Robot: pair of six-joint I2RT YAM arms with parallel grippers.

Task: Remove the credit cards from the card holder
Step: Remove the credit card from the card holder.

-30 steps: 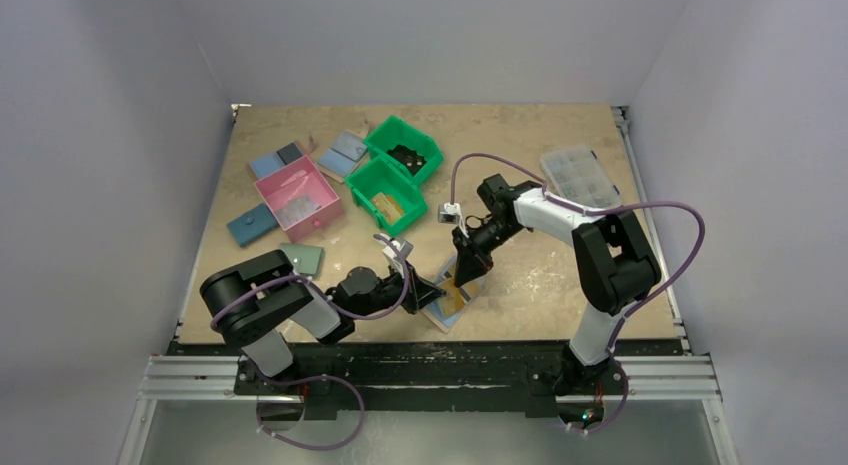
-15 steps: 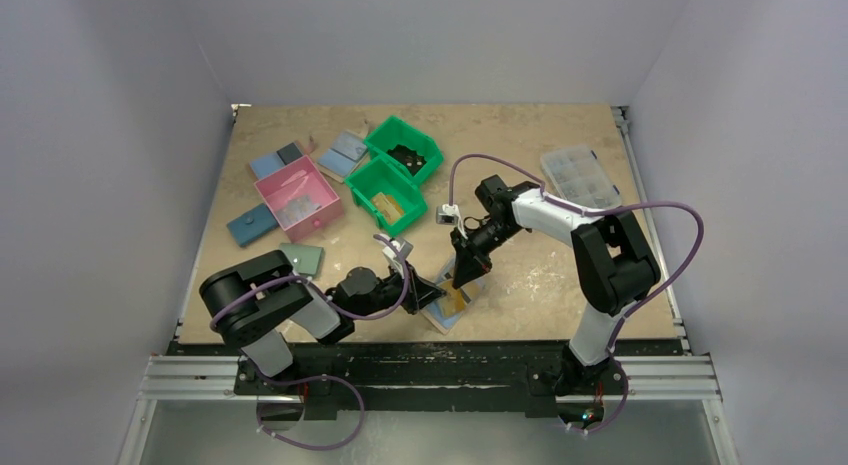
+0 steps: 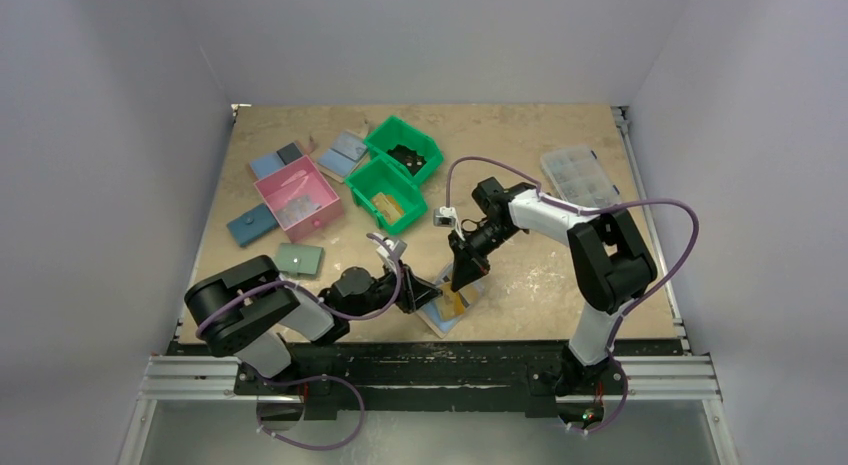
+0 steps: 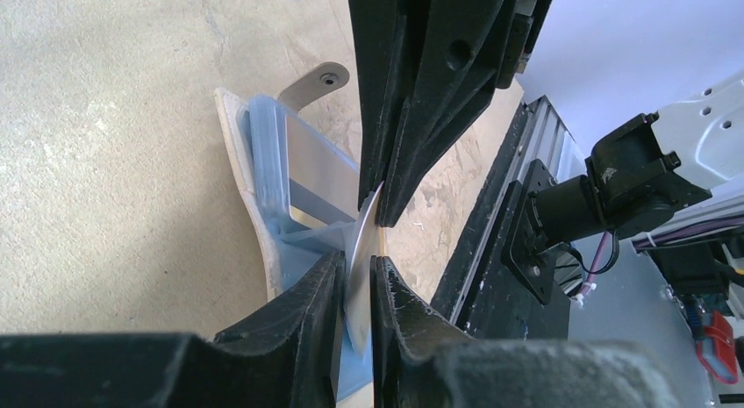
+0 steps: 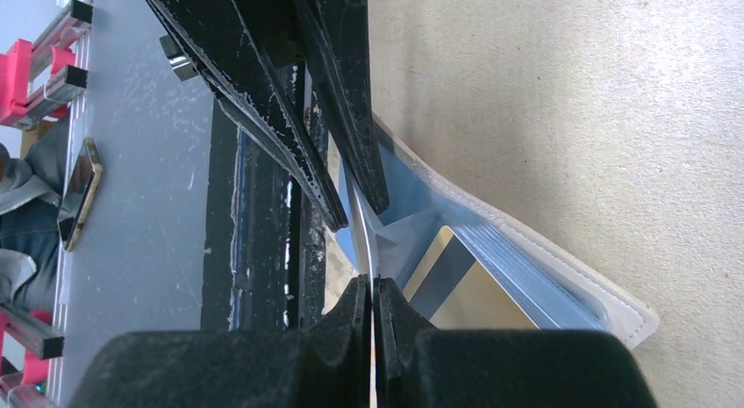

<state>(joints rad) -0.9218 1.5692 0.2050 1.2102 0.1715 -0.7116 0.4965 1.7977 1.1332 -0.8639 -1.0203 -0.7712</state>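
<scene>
A bare tan table (image 3: 560,275) stands between plain pale walls (image 3: 420,45), with a metal rail (image 3: 430,373) along its near edge. Two green bins (image 3: 400,165) and a pink box (image 3: 298,197) sit toward the far left corner with flat wallets around them. A clear compartment box (image 3: 580,177) lies by the far right edge.

The card holder (image 4: 235,162) lies open on the table just inside the middle of the near edge, beige shell down and light-blue lining up. Both arms meet over it.

The right gripper (image 5: 369,289) has its fingers pressed together on a thin card (image 4: 360,250) that stands on edge above the holder. The left gripper (image 4: 357,268) reaches the same card from the other side. Its fingers are slightly parted, one on each side of the card, and a sliver of space shows beside it.

From above, the two fingertips run together into one dark cluster over the holder, and the card on edge cannot be made out. The wrist views show it as a pale line between the fingers. The right wrist view also shows a yellow card (image 5: 478,298) with a grey stripe sitting in a slot of the holder.
</scene>
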